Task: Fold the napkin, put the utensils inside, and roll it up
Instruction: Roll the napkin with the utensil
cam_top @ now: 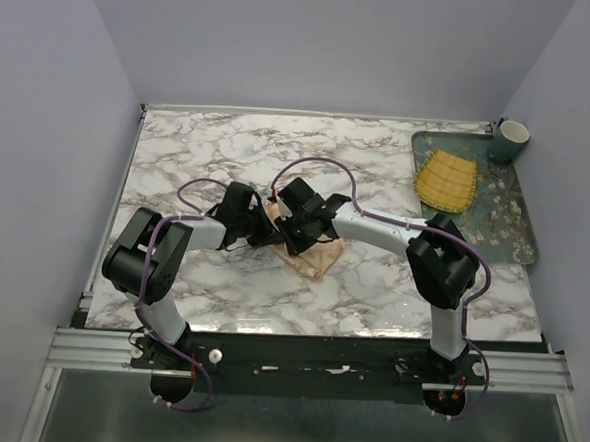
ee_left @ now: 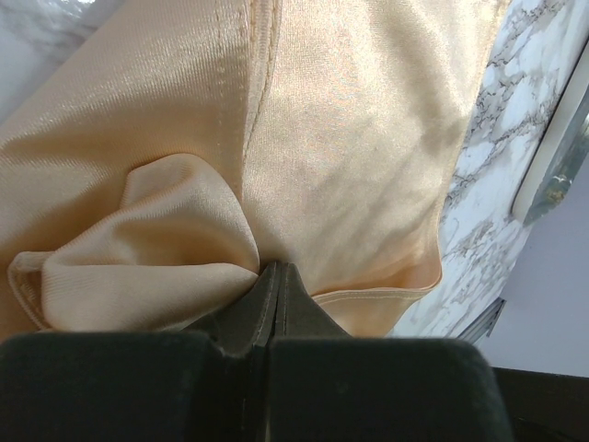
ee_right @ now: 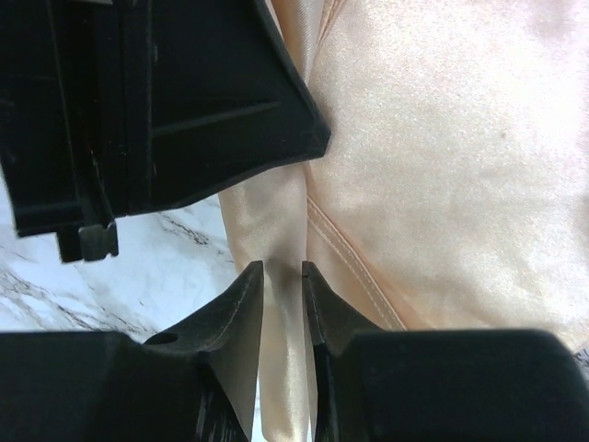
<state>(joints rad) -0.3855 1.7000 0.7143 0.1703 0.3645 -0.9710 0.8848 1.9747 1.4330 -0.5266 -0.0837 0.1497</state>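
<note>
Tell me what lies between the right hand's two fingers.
A folded strip of the peach napkin fills the gap in the right hand, seen in the right wrist view.

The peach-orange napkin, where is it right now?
In the top view, the peach-orange cloth napkin lies near the middle of the marble table, pinched by the left gripper.

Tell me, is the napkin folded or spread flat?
Folded, loosely: the napkin shows overlapping layers with a hem crossing them; the left gripper pinches a fold.
</note>
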